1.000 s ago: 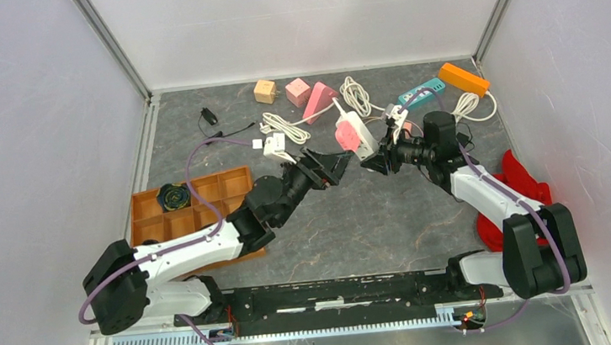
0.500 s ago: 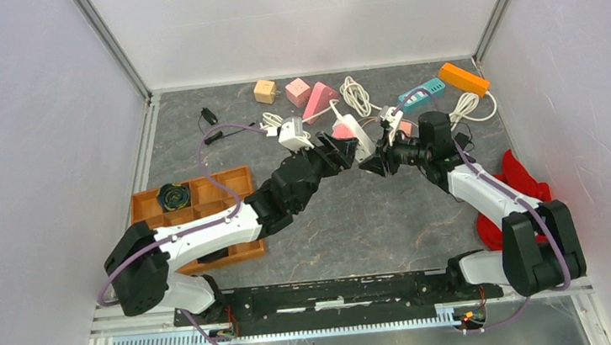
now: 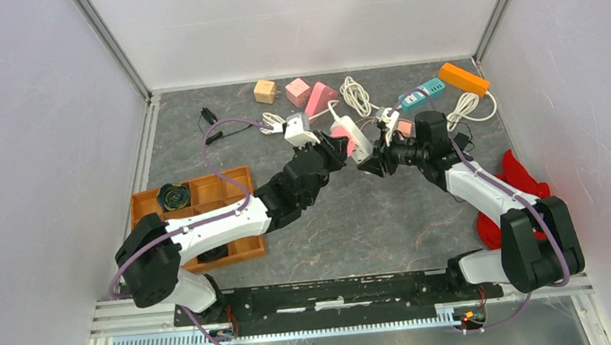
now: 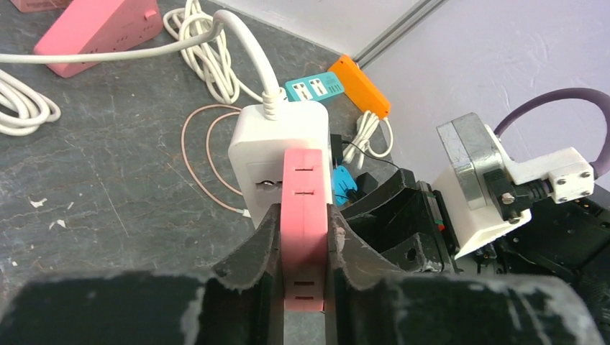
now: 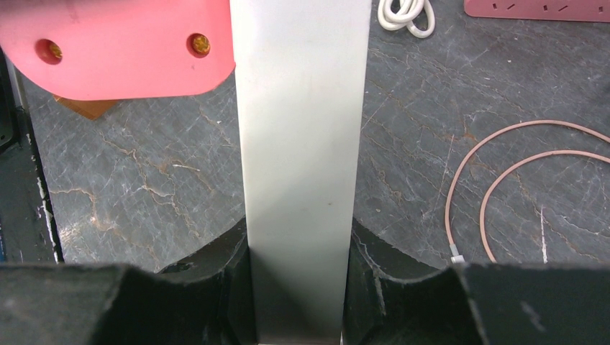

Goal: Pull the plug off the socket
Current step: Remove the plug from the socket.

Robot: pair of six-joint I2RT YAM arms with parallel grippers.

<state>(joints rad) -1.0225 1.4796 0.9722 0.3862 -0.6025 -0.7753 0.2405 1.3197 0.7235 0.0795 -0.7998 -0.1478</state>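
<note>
A white socket block (image 3: pixel 357 140) with a white cord is held above the table at centre back. A pink plug (image 3: pixel 340 132) sits in its face. My left gripper (image 3: pixel 338 146) is shut on the pink plug (image 4: pixel 303 208), one finger on each flat side, and the white socket (image 4: pixel 277 136) lies just beyond. My right gripper (image 3: pixel 375 162) is shut on the white socket (image 5: pixel 301 144) from the opposite side. The pink plug (image 5: pixel 122 47) shows at the upper left of the right wrist view, still against the socket.
An orange compartment tray (image 3: pixel 203 201) lies at the left. Along the back are a pink power strip (image 3: pixel 320 99), two small cubes (image 3: pixel 265 91), coiled white cable (image 3: pixel 354 93), a teal strip (image 3: pixel 421 92) and an orange strip (image 3: pixel 464 78). A red object (image 3: pixel 523 185) sits at the right.
My left arm reached forward and right to the socket, and its jaws closed on the pink plug. The right arm kept its hold and barely moved.
</note>
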